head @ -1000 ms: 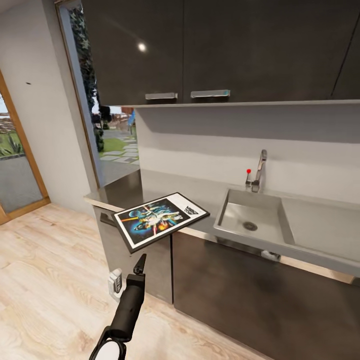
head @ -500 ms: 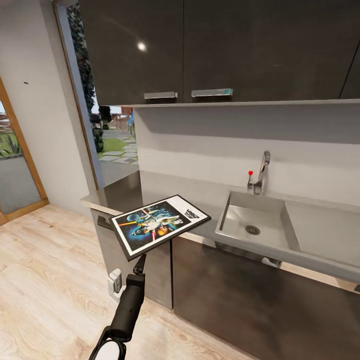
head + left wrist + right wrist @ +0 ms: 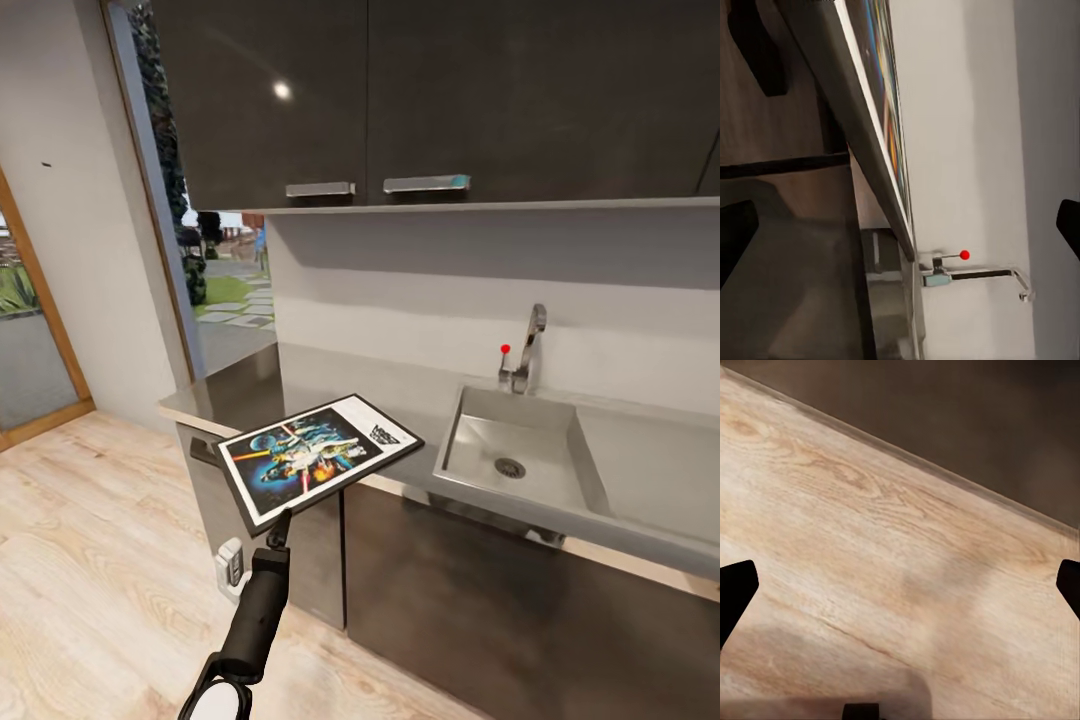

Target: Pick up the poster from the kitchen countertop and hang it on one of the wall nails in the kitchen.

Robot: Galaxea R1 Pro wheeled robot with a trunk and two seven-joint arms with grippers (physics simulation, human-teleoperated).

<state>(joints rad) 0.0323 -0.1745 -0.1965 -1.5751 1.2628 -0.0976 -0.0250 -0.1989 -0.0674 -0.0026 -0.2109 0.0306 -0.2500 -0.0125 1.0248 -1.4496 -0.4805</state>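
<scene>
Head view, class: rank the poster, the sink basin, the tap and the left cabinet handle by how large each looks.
1. Poster and sink basin: similar spread; the poster is nearer the camera, so I won't separate them.
2. Tap.
3. Cabinet handle, slightly smaller than the tap.

Left arm (image 3: pixel 255 610) extended forward, tool (image 3: pixel 281 524) spread wide; right tool (image 3: pixel 900 585) likewise spread.

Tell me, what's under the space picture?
The poster lies on the grey kitchen countertop, with its near end sticking out past the edge. Under that end is the wooden floor; the robot's left hand is in front of the poster. The counter beneath the rest is covered.
</scene>
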